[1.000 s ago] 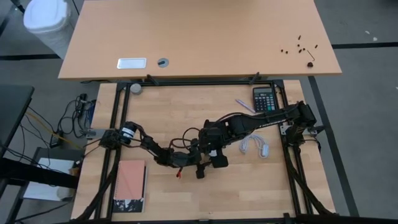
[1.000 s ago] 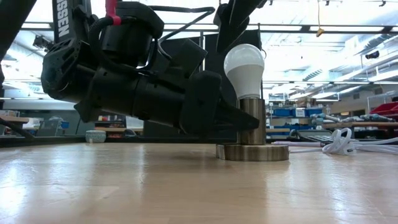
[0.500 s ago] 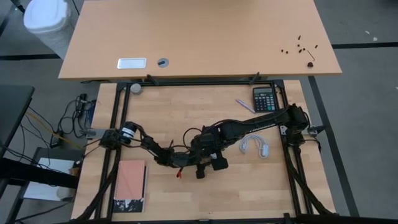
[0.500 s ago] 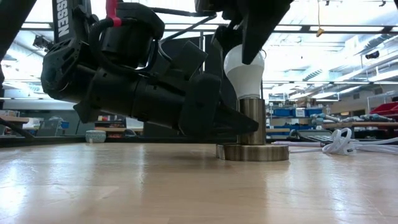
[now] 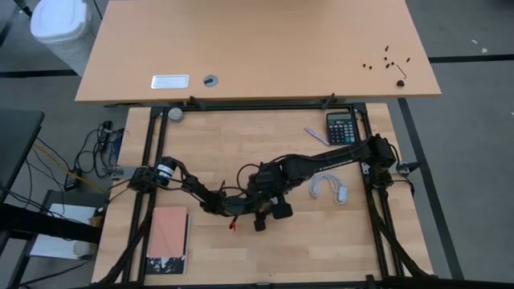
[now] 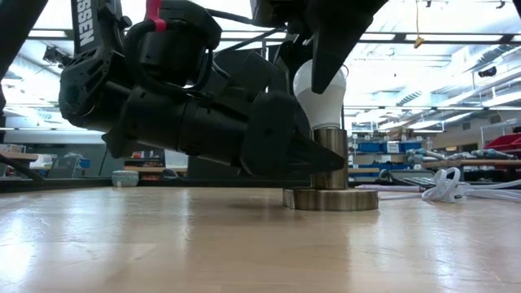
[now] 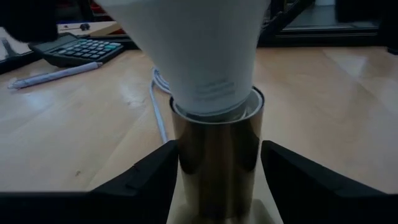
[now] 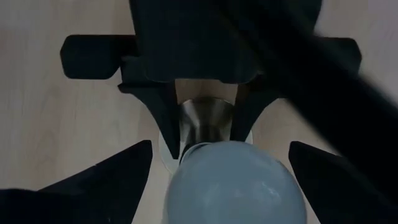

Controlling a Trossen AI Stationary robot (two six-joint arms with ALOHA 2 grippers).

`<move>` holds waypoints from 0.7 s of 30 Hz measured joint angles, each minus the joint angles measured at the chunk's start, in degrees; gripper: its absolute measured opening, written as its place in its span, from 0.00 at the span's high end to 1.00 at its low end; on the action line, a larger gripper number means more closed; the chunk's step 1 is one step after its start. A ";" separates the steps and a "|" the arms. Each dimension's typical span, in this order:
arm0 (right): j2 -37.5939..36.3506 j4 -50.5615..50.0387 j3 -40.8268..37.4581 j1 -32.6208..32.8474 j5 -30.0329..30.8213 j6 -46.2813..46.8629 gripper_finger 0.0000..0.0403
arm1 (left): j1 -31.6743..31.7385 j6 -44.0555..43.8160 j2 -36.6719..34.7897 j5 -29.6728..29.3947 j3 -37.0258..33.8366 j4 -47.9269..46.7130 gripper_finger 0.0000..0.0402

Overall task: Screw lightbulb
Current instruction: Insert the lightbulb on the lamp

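Observation:
The white lightbulb (image 6: 320, 96) stands upright with its narrow end in the socket's metal cylinder (image 7: 217, 155), which rises from a round metal base disc (image 6: 330, 199) on the table. My left gripper (image 7: 217, 152) lies low and level at the cylinder, shut on it. My right gripper (image 8: 219, 149) hangs over the bulb (image 8: 230, 183), pointing down and open. Its fingers stand wide on either side of the globe, with gaps between. In the high view both arms hide the bulb. My left gripper pinches the socket's upright metal cylinder (image 7: 186, 171) between its two fingers, just below the rim where the bulb enters. The fingers come in level from the table's left. The socket stands upright on its base disc on the table.
A coiled white cord (image 5: 328, 189) lies right of the socket. A calculator (image 5: 341, 127) and a pen (image 5: 316, 135) lie at the far right. A pink notebook (image 5: 169, 233) lies near the front left. A larger desk (image 5: 257, 48) stands beyond the far edge.
My right gripper has come down from above the bulb, staying open. In the low view one finger now shows in front of the globe's top. The bulb, the socket and my left gripper have stayed put.

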 joint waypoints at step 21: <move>0.00 0.15 0.00 0.06 -0.04 0.22 0.05 | 0.05 0.15 0.00 0.98 0.11 -0.05 0.51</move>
